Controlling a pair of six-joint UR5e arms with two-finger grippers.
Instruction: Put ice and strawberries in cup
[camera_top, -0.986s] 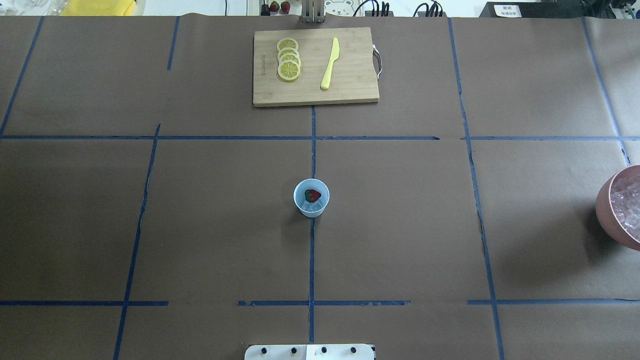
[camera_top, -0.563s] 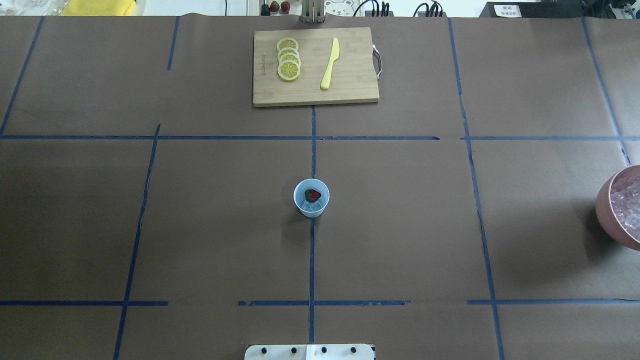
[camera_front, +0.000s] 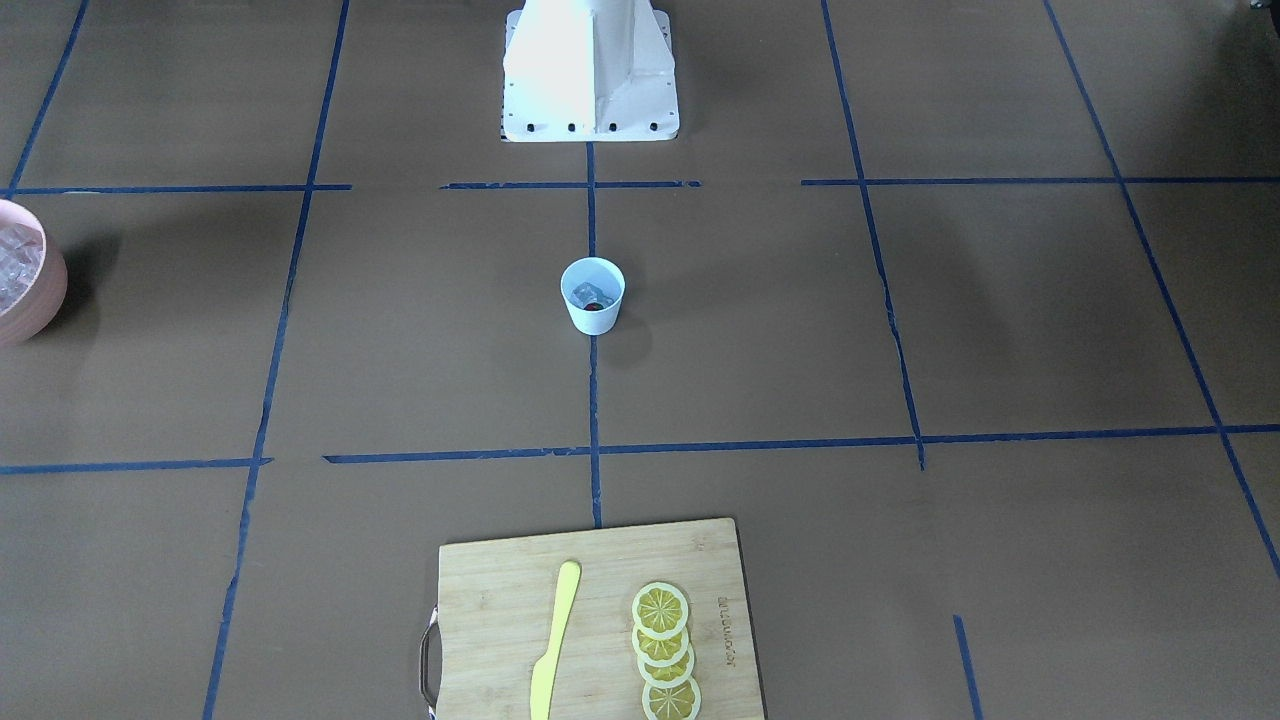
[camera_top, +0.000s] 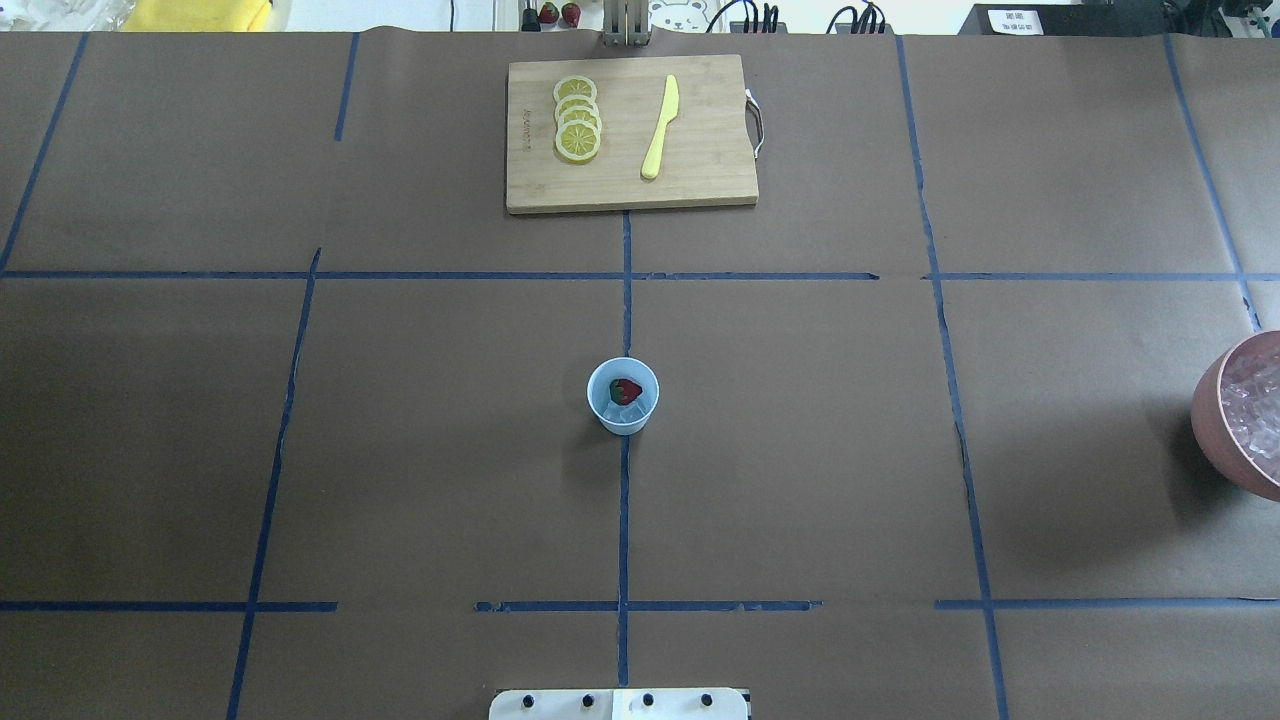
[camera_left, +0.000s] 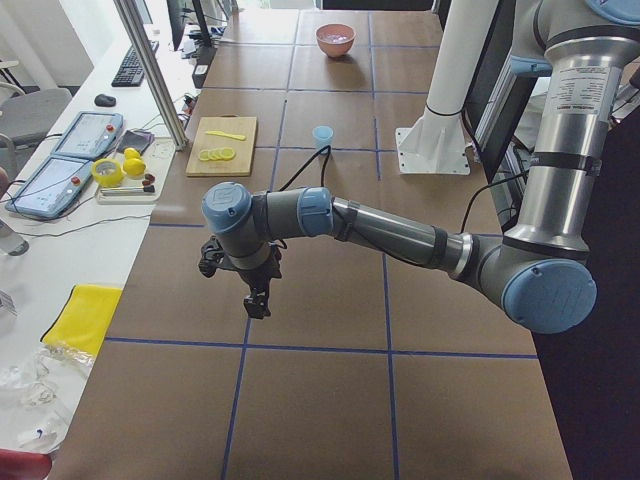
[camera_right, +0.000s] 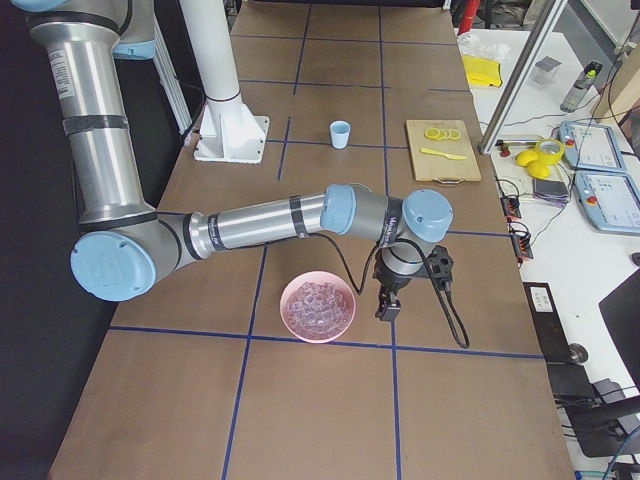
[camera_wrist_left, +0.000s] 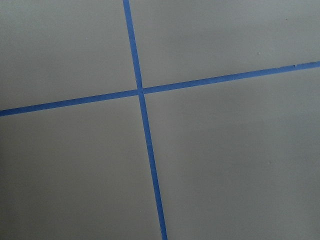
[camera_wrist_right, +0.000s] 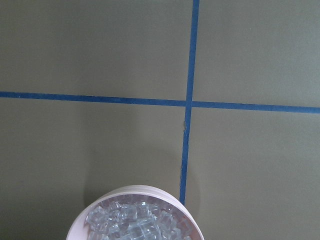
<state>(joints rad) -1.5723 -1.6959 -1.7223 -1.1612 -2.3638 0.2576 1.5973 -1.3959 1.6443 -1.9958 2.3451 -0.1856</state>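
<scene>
The upright pale blue cup (camera_top: 622, 427) holds clear ice (camera_top: 626, 412), with a red strawberry (camera_top: 627, 389) at twelve o'clock. I cannot tell whether the left hand (camera_left: 256, 300) or the right hand (camera_right: 388, 306) is spread.

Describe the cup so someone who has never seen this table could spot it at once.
On the brown paper-covered table, follow the blue tape line running from the wooden cutting board toward the robot's base. The cup stands upright on that line near the table's middle. It is small, pale blue and handleless, holding a red strawberry and ice, unlike the bigger pink bowl at the edge.
</scene>
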